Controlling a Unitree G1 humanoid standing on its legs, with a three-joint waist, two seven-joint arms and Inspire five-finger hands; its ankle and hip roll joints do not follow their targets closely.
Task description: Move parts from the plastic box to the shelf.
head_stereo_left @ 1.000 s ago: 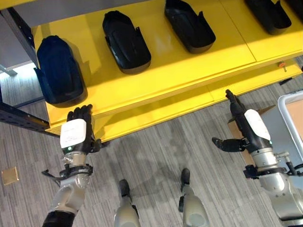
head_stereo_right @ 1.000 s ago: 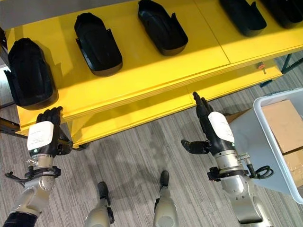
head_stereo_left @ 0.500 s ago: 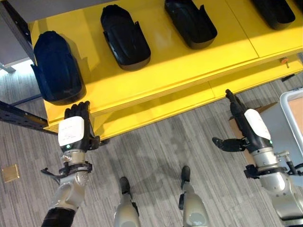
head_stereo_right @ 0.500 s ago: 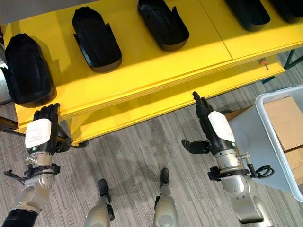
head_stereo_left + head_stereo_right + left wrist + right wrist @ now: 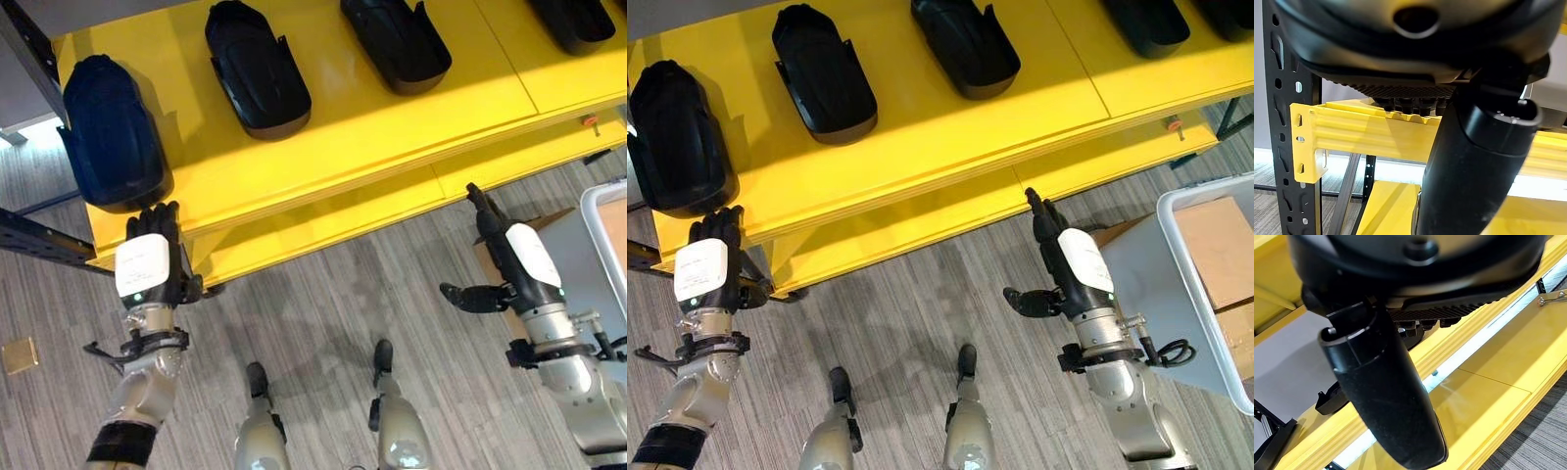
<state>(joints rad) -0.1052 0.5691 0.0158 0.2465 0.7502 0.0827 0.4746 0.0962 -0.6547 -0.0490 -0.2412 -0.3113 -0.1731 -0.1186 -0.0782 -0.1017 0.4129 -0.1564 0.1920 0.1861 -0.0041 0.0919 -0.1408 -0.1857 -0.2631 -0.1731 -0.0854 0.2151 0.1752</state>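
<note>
Several black moulded parts lie in a row on the yellow shelf (image 5: 343,137); the leftmost part (image 5: 111,122) sits near the shelf's left end, with another part (image 5: 257,69) beside it. My left hand (image 5: 145,264) is held up just before the shelf's front edge below the leftmost part, fingers straight, holding nothing. My right hand (image 5: 517,259) hovers over the floor before the lower shelf board (image 5: 392,211), fingers straight, thumb (image 5: 1386,391) spread, empty. The grey plastic box (image 5: 1161,264) stands right of that hand, with cardboard boxes (image 5: 1220,250) in it.
A black shelf upright (image 5: 1288,98) and yellow beam (image 5: 1366,132) stand close ahead of my left hand. A dark rail (image 5: 39,245) runs out at the rack's left. A small tan square (image 5: 17,354) lies on the grey floor.
The whole picture has shifted a little, so the camera moved. My left hand has drifted slightly left along the shelf edge. The right hand has kept its pose.
</note>
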